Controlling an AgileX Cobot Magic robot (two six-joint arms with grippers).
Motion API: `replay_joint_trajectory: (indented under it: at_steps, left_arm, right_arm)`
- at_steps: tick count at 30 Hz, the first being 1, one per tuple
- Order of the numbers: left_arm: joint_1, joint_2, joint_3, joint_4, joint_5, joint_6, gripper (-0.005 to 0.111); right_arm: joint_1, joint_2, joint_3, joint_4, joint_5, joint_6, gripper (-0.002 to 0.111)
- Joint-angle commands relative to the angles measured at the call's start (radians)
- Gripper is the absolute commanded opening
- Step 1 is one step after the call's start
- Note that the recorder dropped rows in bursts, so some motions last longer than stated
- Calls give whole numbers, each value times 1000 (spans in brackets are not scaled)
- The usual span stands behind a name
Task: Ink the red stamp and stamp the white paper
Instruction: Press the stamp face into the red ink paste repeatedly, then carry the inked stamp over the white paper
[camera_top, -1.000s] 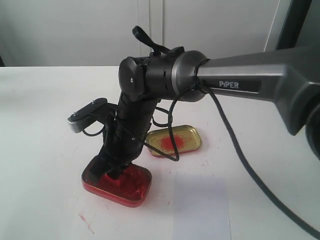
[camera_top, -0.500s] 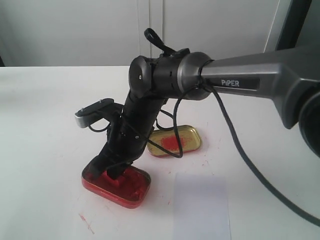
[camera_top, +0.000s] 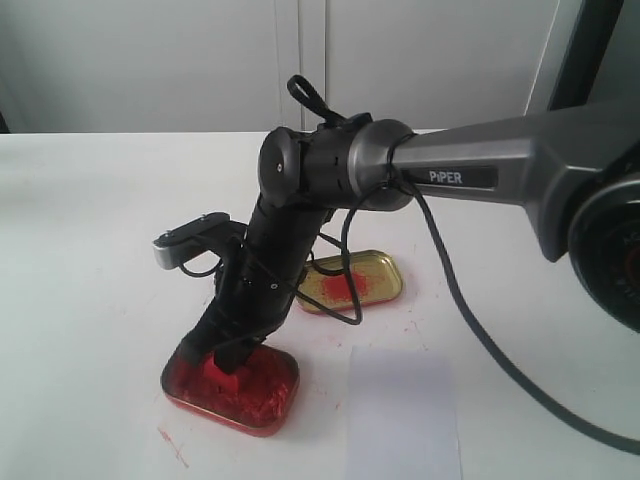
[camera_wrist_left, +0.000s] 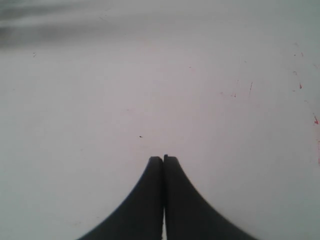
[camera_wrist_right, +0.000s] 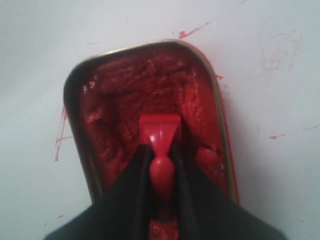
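Note:
The red stamp (camera_top: 222, 376) (camera_wrist_right: 159, 131) stands base-down in the lumpy red paste of the oval ink tin (camera_top: 272, 396) (camera_wrist_right: 116, 111). My right gripper (camera_top: 228, 358) (camera_wrist_right: 161, 149) reaches across to the left and is shut on the stamp's round knob, one finger on each side. The white paper (camera_top: 405, 425) lies on the table just right of the tin, with nothing on it. My left gripper (camera_wrist_left: 163, 159) is shut with nothing in it, over bare white tabletop. It does not show in the exterior view.
The gold oval lid (camera_top: 352, 282) with a red smear lies behind the tin, under the right arm's cable. Red ink specks mark the tabletop (camera_top: 172, 445) near the tin. The right arm's forearm (camera_top: 500, 170) spans the right half of the scene.
The right gripper has sunk lower into the tin with the stamp, whose square base now shows against the paste. The wrist joint turned a little.

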Motion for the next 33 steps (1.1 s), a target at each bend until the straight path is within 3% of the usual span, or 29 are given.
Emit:
replay_joint_trajectory:
  at_steps: [1, 14, 20, 33]
  left_arm:
    - [-7, -4, 5, -3, -2, 0, 0]
    - [-7, -4, 5, -3, -2, 0, 0]
    - [-7, -4, 5, -3, -2, 0, 0]
    - [-7, -4, 5, -3, -2, 0, 0]
  right_arm:
    - [-5, 3, 1, 35, 14, -13, 0]
    - [-5, -30, -1, 44, 6, -11, 0]
    - [-5, -103, 2, 7, 39, 85, 0]
    - [-24, -345, 325, -169, -49, 166, 0]
